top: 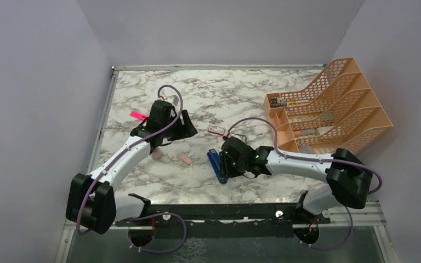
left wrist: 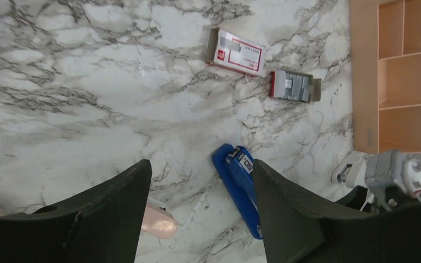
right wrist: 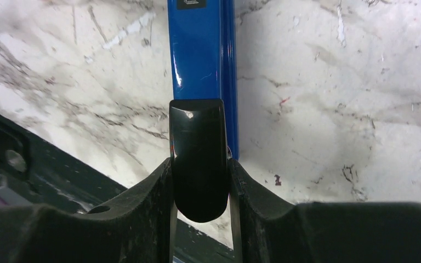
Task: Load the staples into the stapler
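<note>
Blue stapler point(right wrist: 197, 55), rear cut off, black front clamped in right gripper point(right wrist: 200, 164), left gripper point(left wrist: 200, 171) spread apart.

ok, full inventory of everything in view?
slim blue stapler: 1, blue with black front end, mid-table.
grey metal staples: 1 block, grey, beside the box.
red-and-white cardboard box: 1, red and white, beyond the stapler.
pale pink oblong eraser: 1, pink, left of the stapler; similar pinkish piece nearer the left arm.
bright pink marker: 1, pink, far-left of table.
orange mesh plastic organiser: 1, orange, far right; contents too small to tell.
marble-patterned table: 1, white and grey.
left gripper: 1, black, open, above the table.
right gripper: 1, black, shut on the stapler's front end.
</note>
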`<state>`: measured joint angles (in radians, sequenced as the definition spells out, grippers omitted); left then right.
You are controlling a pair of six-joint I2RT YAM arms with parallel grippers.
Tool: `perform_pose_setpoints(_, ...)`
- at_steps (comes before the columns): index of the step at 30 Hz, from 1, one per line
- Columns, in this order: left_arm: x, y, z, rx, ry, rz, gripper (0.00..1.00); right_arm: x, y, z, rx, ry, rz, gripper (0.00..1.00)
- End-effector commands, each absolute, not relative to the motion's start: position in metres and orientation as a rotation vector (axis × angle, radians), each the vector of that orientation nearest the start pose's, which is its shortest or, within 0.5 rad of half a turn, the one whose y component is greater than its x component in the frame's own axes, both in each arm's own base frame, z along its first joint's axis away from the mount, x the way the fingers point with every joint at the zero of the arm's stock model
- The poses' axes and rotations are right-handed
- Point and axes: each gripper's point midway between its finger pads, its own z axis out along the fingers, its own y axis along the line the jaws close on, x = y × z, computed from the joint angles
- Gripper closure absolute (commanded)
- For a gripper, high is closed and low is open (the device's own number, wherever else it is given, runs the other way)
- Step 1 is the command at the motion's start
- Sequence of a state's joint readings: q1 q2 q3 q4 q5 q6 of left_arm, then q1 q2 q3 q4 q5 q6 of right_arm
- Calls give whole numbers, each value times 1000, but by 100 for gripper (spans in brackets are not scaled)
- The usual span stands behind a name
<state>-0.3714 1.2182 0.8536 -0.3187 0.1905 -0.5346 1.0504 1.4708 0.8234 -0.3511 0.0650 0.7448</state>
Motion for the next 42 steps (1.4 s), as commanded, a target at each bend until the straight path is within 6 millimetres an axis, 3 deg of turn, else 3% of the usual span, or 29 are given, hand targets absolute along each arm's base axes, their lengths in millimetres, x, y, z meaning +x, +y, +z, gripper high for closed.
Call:
perform_pose_setpoints(1,282,-213,134,-21,2382,-889,35,169,326,81,-306,2559,880,75)
perform_pose_setpoints(6,252,-226,95,94,2488,-819,38,186,327,96,-280,2472,947,76)
perform_pose_setpoints(10,232,-240,74,75,2535,-907,42,188,330,99,-254,2463,1000,77)
perform_pose_setpoints(13,226,-251,71,18,2510,-1009,44,189,330,99,-215,2464,1029,78)
perform_pose_setpoints(16,221,-248,62,-52,2530,-1013,49,191,327,96,-173,2471,1018,80)
perform_pose_setpoints(21,216,-256,65,-97,2499,-1111,57,193,325,91,-152,2480,1006,82)
perform_pose_setpoints(31,210,-267,59,-118,2456,-1203,60,192,332,97,-145,2455,1076,83)
perform_pose_setpoints(37,204,-269,44,-98,2496,-1176,73,188,336,105,-149,2440,1128,83)
perform_pose_setpoints(42,199,-269,35,-74,2520,-1156,95,191,333,108,-140,2451,1100,83)
